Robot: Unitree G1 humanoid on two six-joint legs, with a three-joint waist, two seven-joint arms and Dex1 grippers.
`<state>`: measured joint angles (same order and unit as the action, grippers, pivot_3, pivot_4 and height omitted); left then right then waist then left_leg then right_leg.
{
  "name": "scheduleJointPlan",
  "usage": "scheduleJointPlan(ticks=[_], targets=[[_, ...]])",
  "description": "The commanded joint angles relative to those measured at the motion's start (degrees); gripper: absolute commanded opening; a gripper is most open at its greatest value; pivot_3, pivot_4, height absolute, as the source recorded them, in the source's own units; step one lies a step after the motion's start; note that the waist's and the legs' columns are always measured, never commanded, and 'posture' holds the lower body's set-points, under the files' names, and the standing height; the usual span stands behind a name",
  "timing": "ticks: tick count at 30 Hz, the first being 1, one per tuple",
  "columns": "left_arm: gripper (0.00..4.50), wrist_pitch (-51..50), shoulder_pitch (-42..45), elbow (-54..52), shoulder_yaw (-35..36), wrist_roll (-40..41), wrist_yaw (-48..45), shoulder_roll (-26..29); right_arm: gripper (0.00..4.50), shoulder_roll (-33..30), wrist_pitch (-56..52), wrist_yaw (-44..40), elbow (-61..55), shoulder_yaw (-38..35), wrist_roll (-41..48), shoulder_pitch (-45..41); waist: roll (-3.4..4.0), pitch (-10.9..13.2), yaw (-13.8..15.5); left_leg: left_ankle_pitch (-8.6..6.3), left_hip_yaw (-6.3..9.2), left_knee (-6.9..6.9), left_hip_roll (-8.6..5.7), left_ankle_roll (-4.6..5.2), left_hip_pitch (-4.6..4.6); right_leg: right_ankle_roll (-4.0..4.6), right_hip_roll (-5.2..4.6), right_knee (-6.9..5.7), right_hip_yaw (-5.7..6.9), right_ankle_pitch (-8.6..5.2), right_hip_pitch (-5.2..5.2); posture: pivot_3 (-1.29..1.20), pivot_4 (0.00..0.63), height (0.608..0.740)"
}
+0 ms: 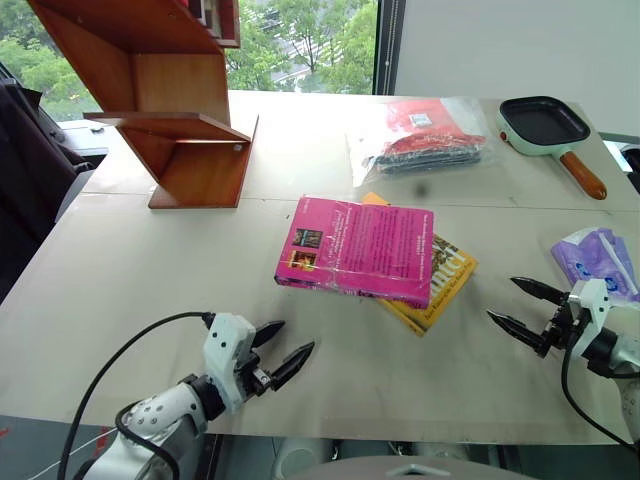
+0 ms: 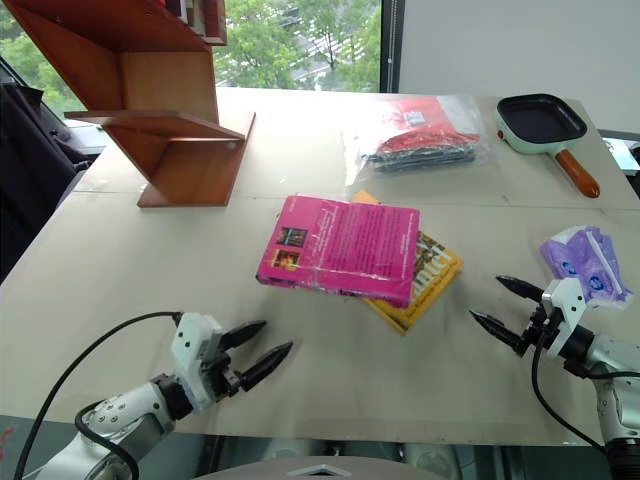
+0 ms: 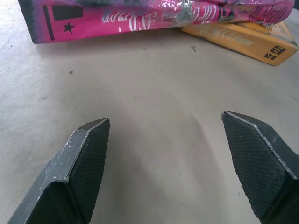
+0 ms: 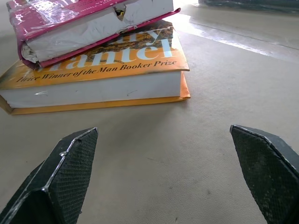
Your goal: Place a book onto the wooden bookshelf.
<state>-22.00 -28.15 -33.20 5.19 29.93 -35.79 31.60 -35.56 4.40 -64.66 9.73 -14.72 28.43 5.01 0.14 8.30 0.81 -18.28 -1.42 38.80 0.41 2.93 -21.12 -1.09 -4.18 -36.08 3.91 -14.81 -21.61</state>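
So the pink paperback (image 1: 356, 250) is lying flat in the middle of the table (image 1: 130, 280), back cover up, its right end resting on top of a yellow paperback (image 1: 440, 285) that pokes out on the right side. It sits between the two hands, ahead of both and not touching either. The left hand (image 1: 283, 355) hovers near the table's front edge with its two black fingers spread wide, nothing in them, pointing up toward the book's spine. The right hand (image 1: 528, 308) is off to the book's right, fingers also wide apart and empty, aimed at the white page edges. The finger pads have a fine cross-hatched grip texture. The book's glossy cover looks torn and crinkled along the page side. The reddish-brown wooden bookshelf (image 1: 185, 110), polished with slanted panels, stands at the far left, well apart from the books.
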Motion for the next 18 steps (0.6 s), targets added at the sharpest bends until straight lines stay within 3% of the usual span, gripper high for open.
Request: scheduleJointPlan(ticks=[1, 14, 18], targets=[[3.94, 2.64, 0.30, -1.47, 0.60, -1.65, -0.03, -0.29, 4.50, -1.32, 1.33, -2.49, -0.33, -2.50, 1.65, 0.24, 0.00, 0.00, 0.01, 0.00, 0.00, 0.00, 0.00, 0.00, 0.00, 0.00, 0.00, 0.00, 0.00, 0.00, 0.00, 0.00, 0.150, 0.740], [3.94, 5.53, 0.34, 0.38, -0.03, -2.36, -1.83, -2.26, 4.50, -1.74, 5.31, -5.87, 6.14, -3.27, 0.98, 0.16, 0.01, 0.01, -0.01, 0.00, -0.01, -0.01, 0.00, 0.00, -0.01, 0.00, 0.01, 0.04, 0.00, 0.00, 0.01, 0.00, 0.150, 0.740], [3.94, 1.22, 0.44, -1.43, 0.37, 1.87, 1.77, -5.35, 4.50, -1.97, 7.86, -7.76, 7.17, -3.40, 1.10, -0.49, 0.01, 0.01, 0.03, 0.00, -0.01, -0.01, 0.00, 0.00, -0.01, 0.00, 0.01, 0.05, 0.00, 0.00, 0.01, 0.00, 0.150, 0.740]])
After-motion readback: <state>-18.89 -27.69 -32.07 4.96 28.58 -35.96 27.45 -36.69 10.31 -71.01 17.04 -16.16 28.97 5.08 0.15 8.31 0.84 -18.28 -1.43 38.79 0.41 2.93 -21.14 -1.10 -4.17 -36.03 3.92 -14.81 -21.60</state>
